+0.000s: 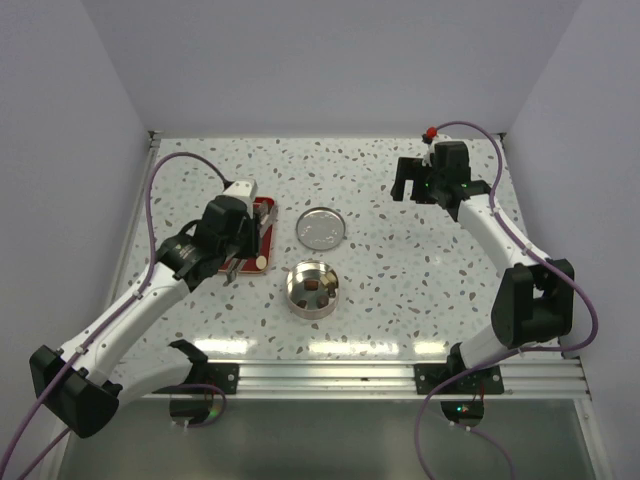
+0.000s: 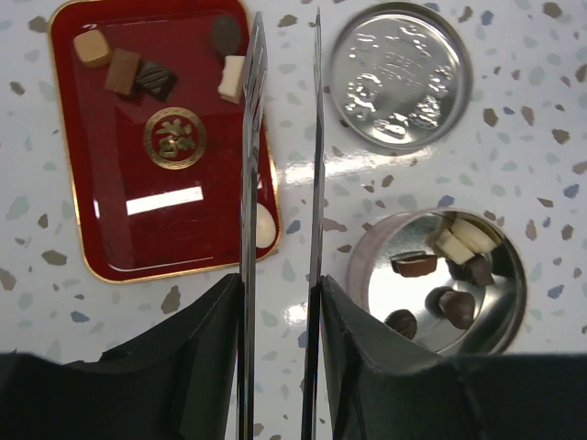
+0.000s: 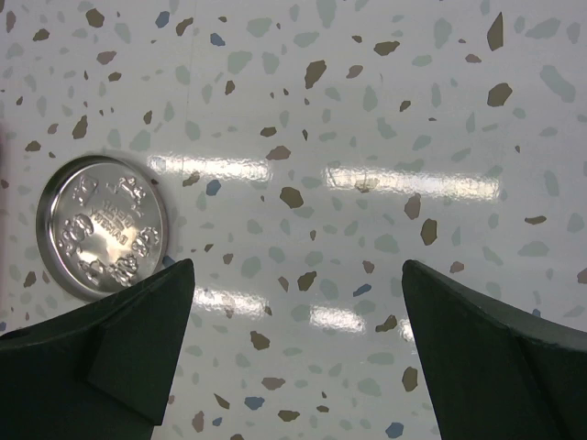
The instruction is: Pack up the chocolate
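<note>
The left gripper (image 2: 286,14) is open only a narrow slit. Its two thin fingers (image 2: 252,137) stand parallel and close, and nothing is between them. It hangs over the right edge of the red tray (image 2: 101,247), with the round tin (image 2: 367,266) just to its right. The left arm reaches diagonally from its base, and the wrist is bent down over the tray.

Some chocolate pieces (image 2: 122,71) lie at the far end of the tray. One cream piece (image 2: 232,78) is just beside the outer side of a finger. Other pieces (image 2: 454,307), dark and pale, lie inside the tin. The lid (image 2: 401,75) lies on the table (image 2: 532,137), apart from the tin.

The right gripper (image 3: 295,266) is wide open and holds nothing. It hangs over bare table, to the right of the lid. Its arm is stretched to the far right side.
</note>
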